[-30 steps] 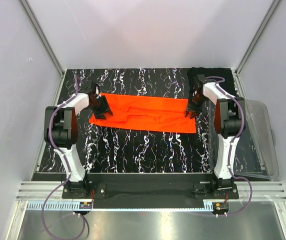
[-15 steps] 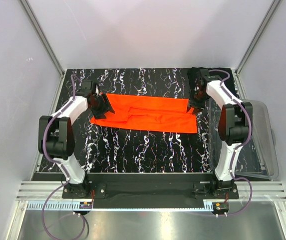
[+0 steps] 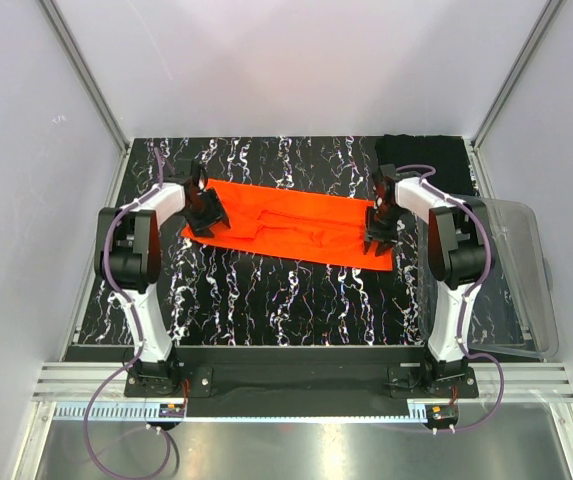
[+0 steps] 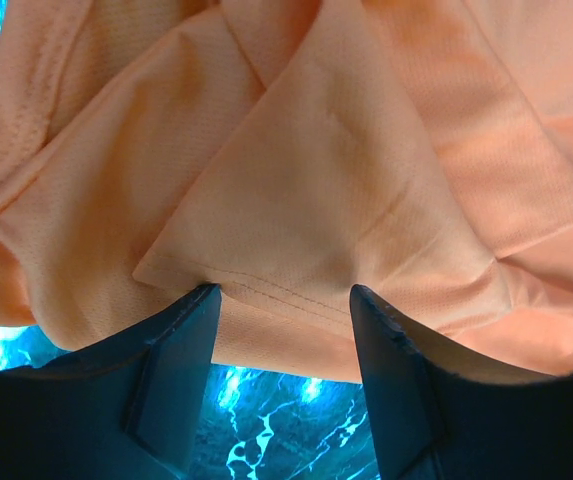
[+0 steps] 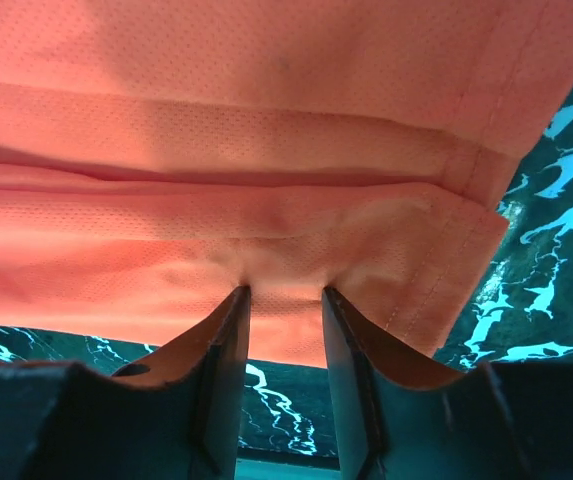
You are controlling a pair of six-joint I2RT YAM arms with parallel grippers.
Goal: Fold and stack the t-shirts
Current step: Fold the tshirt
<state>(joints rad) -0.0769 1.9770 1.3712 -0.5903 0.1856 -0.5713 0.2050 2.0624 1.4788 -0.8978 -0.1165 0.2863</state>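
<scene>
While you look down from overhead, note what the last second brought. The right gripper (image 3: 379, 228) had reached out toward 1 o'clock and has now come back onto the 3 o'clock end of the orange shirt (image 3: 286, 225). The left gripper (image 3: 204, 212) has hardly left the 9 o'clock end, though its arm has swung out and back. The shirt itself has stayed a long strip across the middle of the table (image 3: 266, 300), so I judge that the crosswise fold is not yet made and both arms are only taking up their ends. The black shirt (image 3: 431, 155) lies folded flat at 1 o'clock, apart from the orange one, so nothing is stacked. The clear bin (image 3: 536, 300) stands at the 3 to 4 o'clock edge, and neither shirt lies in it.

From the left wrist, you see the fingers spread wide. A stitched hem of the orange shirt (image 4: 296, 150) runs across their tips, and the left gripper (image 4: 284, 292) pinches nothing that I can make out.

From the right wrist, the fingers stand closer together. The orange shirt (image 5: 266, 120) puckers right between their tips, near its hemmed corner at 3 o'clock. Whether the right gripper (image 5: 284, 292) truly grips that cloth or only presses on it, I cannot tell.
</scene>
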